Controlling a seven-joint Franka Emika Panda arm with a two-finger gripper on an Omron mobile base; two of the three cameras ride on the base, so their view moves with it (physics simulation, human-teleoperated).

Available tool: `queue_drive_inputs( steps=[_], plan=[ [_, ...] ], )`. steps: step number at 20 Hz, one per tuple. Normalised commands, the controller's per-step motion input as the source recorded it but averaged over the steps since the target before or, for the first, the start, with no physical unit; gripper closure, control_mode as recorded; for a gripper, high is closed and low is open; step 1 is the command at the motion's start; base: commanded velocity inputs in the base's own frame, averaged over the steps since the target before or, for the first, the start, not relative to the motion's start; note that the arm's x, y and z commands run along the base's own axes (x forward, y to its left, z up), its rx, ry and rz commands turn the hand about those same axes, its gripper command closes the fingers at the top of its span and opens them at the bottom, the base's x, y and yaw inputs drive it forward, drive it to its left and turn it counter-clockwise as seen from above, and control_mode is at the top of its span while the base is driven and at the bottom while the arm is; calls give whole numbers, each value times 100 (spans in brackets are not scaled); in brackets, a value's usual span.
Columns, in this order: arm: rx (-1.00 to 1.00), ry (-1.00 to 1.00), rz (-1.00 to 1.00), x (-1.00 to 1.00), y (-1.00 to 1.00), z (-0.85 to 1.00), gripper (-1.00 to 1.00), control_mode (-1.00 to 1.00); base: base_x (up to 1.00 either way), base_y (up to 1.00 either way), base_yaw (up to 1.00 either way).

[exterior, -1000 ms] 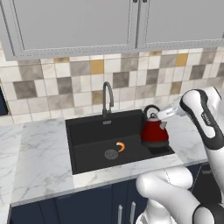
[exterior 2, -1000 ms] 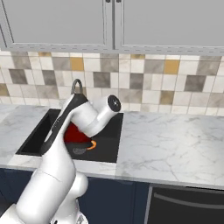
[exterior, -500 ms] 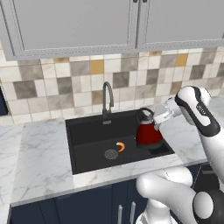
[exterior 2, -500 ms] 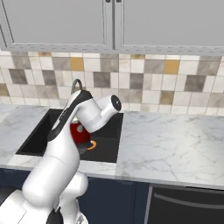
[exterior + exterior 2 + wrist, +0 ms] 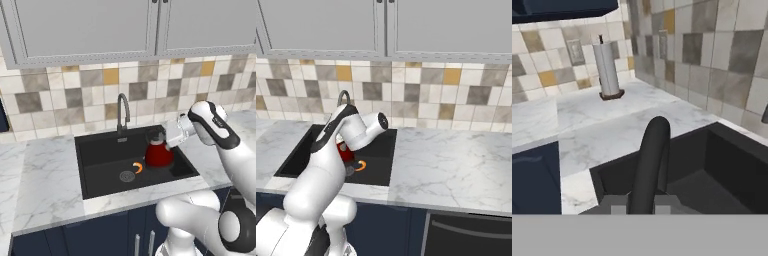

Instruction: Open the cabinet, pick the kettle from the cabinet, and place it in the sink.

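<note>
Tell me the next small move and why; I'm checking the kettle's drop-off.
Probably lower a little further, then open. The pincer is shut on the kettle's dark handle, and the red kettle sits inside the black sink, right of the drain; whether it touches the floor is unclear.

Glossy white rounded arm links point(image 5: 226, 150), dark grey joint bands, bulbous white base

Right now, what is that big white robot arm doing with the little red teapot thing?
The robot's end effector is shut on the dark top handle of the red kettle, holding it down inside the black sink, on the right side near the faucet. A small orange thing lies by the drain. The kettle looks low in the basin, but whether it is touching the bottom cannot be told.
</note>
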Motion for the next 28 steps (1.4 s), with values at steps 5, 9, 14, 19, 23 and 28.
queue_drive_inputs(
  steps=[5, 9, 14, 19, 23, 28],
  plan=[
    [1, -5, 9, 19, 22, -17, 100, -100, 0, 0, 0],
    [0, -1, 7, 19, 24, -19, 100, -100, 0, 0, 0],
    [1, -4, 5, 20, 23, -18, 100, -100, 0, 0, 0],
    [4, -9, 4, 13, 24, -25, 100, -100, 0, 0, 0],
    [9, -8, 4, 16, 12, -19, 100, -100, 0, 0, 0],
    [11, -8, 3, 18, 8, -16, 100, -100, 0, 0, 0]
  ],
)
